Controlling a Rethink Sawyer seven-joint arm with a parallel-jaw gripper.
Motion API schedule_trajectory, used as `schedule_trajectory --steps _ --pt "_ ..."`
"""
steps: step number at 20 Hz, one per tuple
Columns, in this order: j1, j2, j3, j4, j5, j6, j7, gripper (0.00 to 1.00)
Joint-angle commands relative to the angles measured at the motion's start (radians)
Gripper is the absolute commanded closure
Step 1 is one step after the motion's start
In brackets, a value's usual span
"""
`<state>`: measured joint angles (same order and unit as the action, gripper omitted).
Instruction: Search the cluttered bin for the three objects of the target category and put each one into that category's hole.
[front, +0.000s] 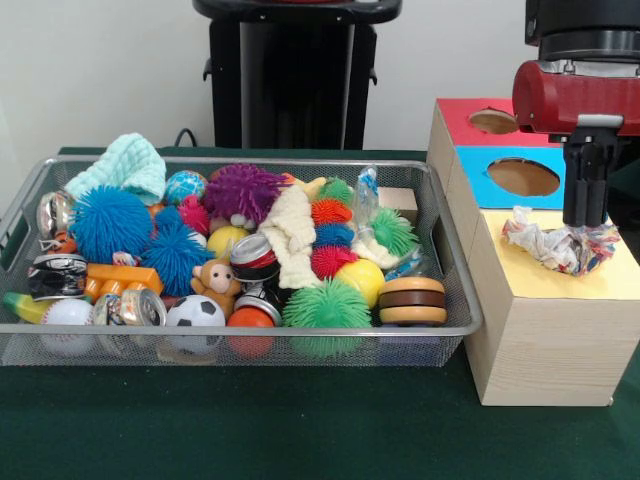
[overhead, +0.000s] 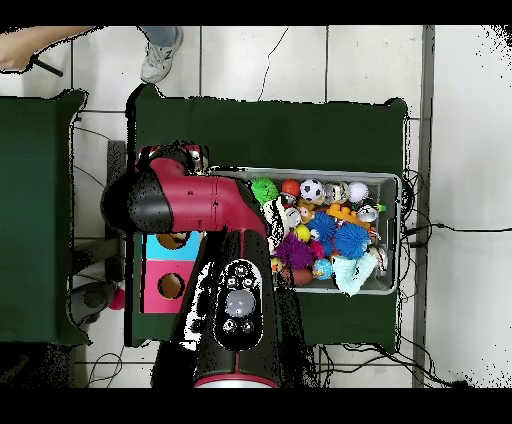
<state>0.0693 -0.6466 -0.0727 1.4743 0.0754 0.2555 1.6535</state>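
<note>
My claw (front: 583, 232) hung over yellow top of wooden box (front: 545, 330), clamped on crumpled paper wad (front: 560, 245). Wad sat low on yellow panel, seemingly touching it, not in any hole. Yellow hole not visible; red hole (front: 494, 121) and blue hole (front: 523, 177) open further back. Judged: first piece mid-delivery at best, no way to see what box already held. Wad white with coloured print, loosely balled, ragged edges, light, crushable. Wire bin (front: 455, 300) beside box on table (front: 300, 430), packed full; no other paper visible there.
</note>
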Motion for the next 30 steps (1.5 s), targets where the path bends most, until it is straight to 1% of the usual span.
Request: schedule_trajectory --steps 1,5,12,21,25,30 --pt "-0.017 0.052 0.087 0.129 0.038 0.054 0.195 1.0" --pt "-0.014 0.051 0.084 0.133 0.07 0.132 0.203 1.0" --pt "-0.01 0.056 0.079 0.132 0.091 0.19 0.188 1.0" --pt "-0.005 0.063 0.072 0.129 0.095 0.206 0.184 1.0" --pt "-0.006 0.064 0.073 0.136 0.105 0.176 0.202 1.0" --pt "-0.01 0.058 0.086 0.169 0.145 0.13 0.241 1.0"
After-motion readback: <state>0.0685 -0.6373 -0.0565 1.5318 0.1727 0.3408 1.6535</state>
